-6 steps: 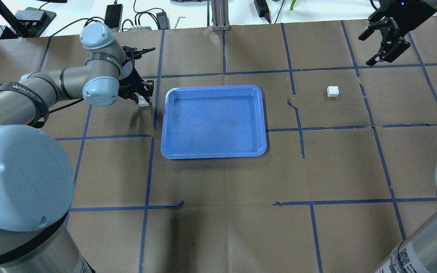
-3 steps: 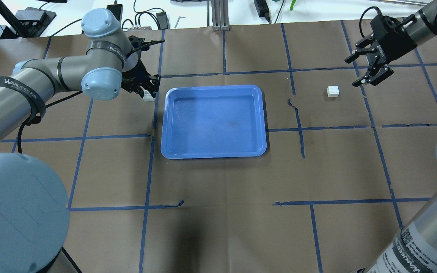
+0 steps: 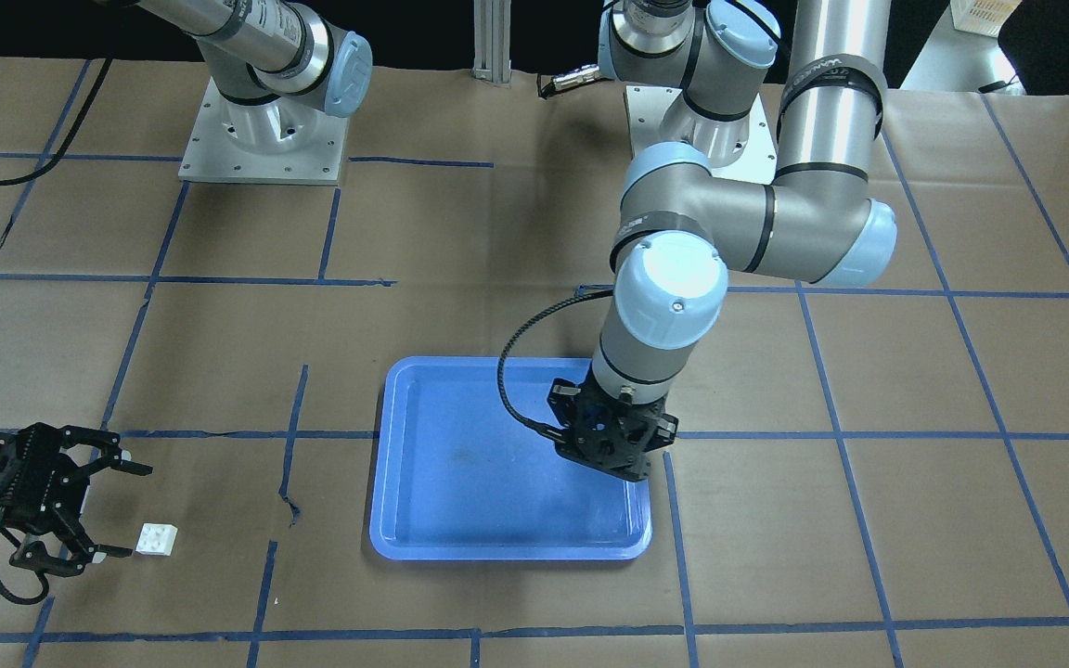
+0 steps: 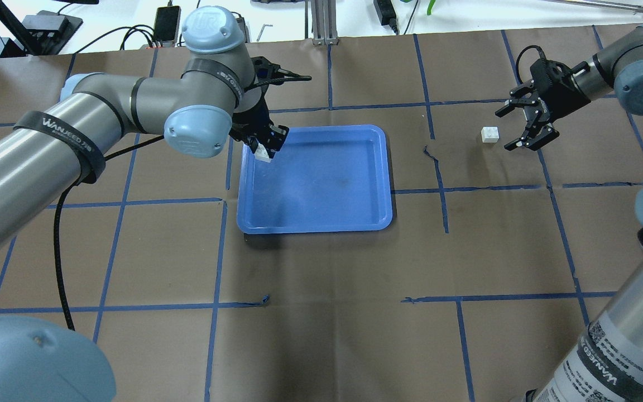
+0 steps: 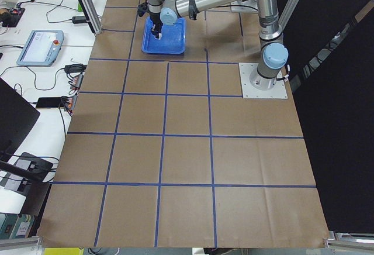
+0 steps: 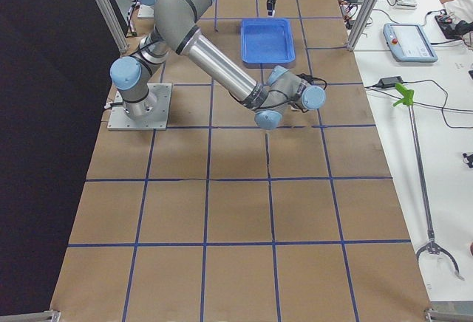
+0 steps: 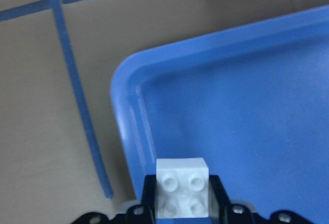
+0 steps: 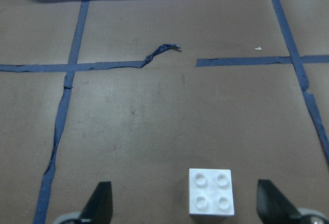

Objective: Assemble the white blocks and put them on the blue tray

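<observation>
Left claw [image 4: 264,148] clamped on first white block [image 7: 182,188], over blue tray [image 4: 327,184] corner. Right claw [image 4: 503,131] spread wide; second white block [image 4: 489,134] on tabletop [image 4: 327,279] just beside fingertips, untouched.

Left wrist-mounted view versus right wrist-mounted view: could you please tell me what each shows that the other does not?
Left wrist only: one white block clamped in the left gripper over the blue tray's corner. Right wrist only: the other white block lying on the brown paper just beyond the open right gripper's fingertips, untouched, and a torn tape end. Both: the tray, paper and blue tape lines.
</observation>
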### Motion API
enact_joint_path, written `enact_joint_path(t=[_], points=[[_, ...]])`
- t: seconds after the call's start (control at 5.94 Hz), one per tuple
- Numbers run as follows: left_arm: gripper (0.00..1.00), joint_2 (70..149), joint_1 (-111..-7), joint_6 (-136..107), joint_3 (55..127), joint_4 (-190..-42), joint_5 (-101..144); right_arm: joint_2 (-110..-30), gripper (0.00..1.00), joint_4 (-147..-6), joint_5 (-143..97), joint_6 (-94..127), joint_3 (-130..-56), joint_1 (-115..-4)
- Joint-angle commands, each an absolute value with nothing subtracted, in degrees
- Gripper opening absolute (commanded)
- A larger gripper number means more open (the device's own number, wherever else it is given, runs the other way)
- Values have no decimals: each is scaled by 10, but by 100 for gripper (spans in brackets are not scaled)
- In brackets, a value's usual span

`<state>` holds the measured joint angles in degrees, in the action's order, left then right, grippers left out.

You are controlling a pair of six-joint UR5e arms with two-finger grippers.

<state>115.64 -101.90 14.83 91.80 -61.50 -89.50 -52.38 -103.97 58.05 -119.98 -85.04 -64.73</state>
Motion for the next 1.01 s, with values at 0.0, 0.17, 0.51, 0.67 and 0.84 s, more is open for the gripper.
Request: enact_joint_path(t=[0.0,0.17,0.51,0.67,0.84], points=[[0,1175,-1062,338,920,-605,-919,-501,100,-1068,580,-1200,-851,-647],[0,1186,-1065,485,920,-573,-919,-494,100,-1081,580,-1200,-849,-647],[1,1207,-1090,654,925,-527,-921,-493,100,-1083,581,-1196,-847,-647],[1,1213,-1092,679,930,-521,-921,-496,94,-1082,580,-1194,-843,-647],[1,1208,-1092,707,949,-491,-921,-497,80,-1082,580,-1194,-844,-647]])
